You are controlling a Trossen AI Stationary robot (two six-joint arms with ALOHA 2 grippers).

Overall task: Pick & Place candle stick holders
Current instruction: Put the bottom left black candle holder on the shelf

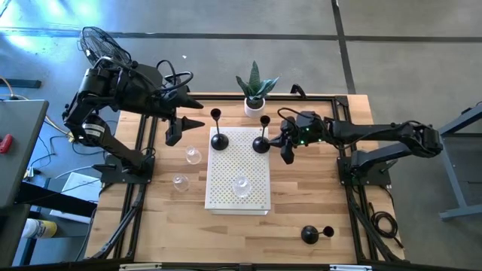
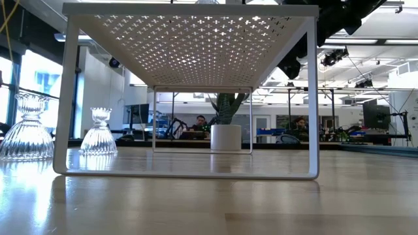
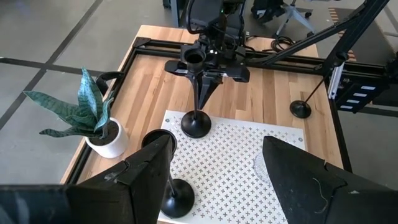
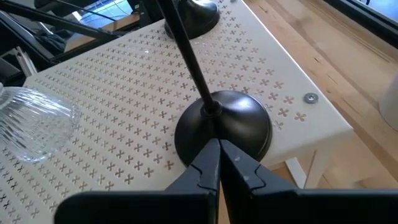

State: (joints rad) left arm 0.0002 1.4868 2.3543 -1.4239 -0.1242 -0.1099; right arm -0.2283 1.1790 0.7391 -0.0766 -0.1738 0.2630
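My right tool is hovering with its tips pressed together, holding nothing, just beside the black holder standing on the white perforated rack. It is looking rigid, bottom-heavy and smooth; I am judging the thin stem the best grip. My left tool is waiting wide apart, beside the rack.

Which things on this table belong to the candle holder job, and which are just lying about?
Job:
- black holders on the white perforated shelf: one, another
- black holder standing on the wood
- glass holder on shelf
- glass holders on the wood: one, another

Lying about:
- potted plant
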